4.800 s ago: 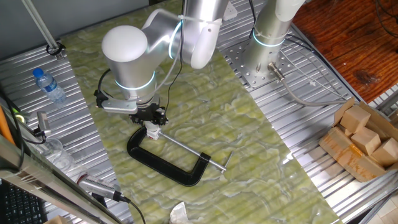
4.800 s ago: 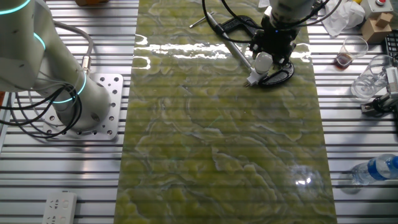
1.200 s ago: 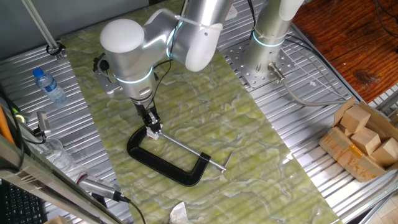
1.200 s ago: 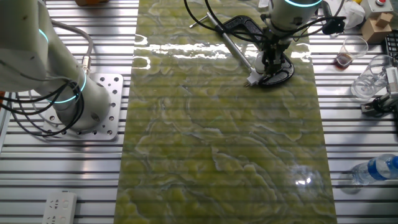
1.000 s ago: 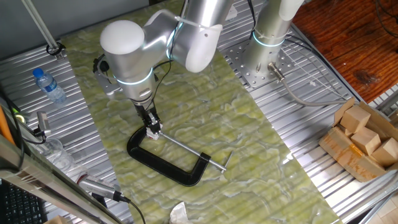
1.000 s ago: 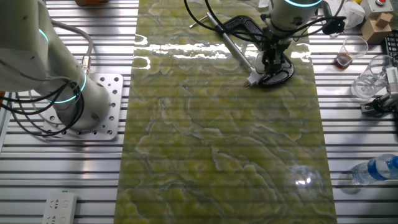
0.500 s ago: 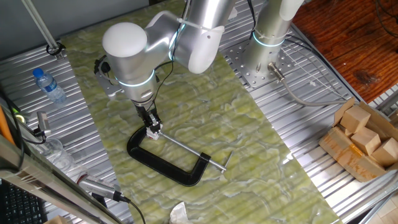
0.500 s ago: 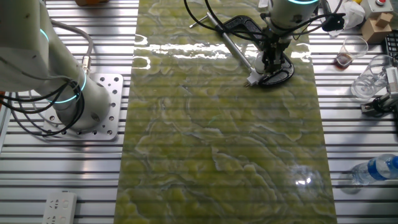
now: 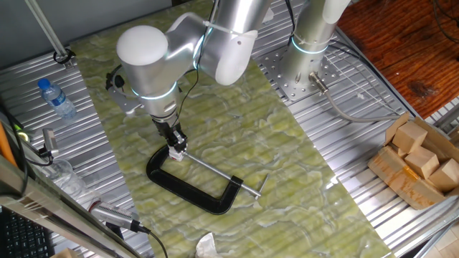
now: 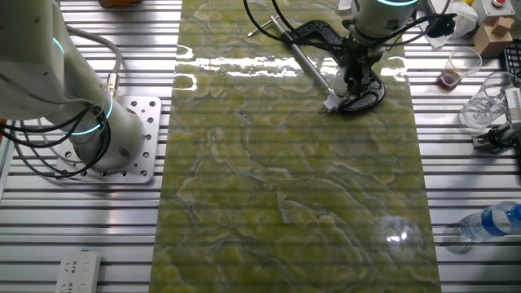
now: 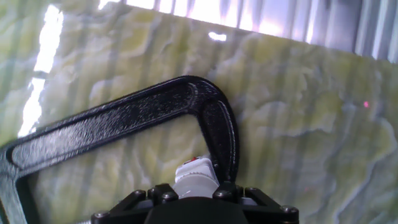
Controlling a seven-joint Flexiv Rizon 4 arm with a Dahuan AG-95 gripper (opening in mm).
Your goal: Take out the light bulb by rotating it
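The light bulb (image 10: 343, 79) is held upright in the socket (image 11: 196, 175) clamped by the C-clamp (image 9: 188, 184), directly beneath the narrowly closed fingers (image 10: 353, 81), whose downward axis matches the bulb's.

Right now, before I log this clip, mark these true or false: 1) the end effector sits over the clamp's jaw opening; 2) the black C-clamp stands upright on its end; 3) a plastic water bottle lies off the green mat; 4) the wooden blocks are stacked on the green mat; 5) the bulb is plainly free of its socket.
1) True. The end effector is down at the white socket fitting inside the black C-clamp.
2) False. The clamp lies flat on the green mat.
3) True. The water bottle lies on the metal slats beside the mat.
4) False. The wooden blocks sit in a box off the mat.
5) False. The light bulb is mostly hidden by the fingers; that cannot be told.
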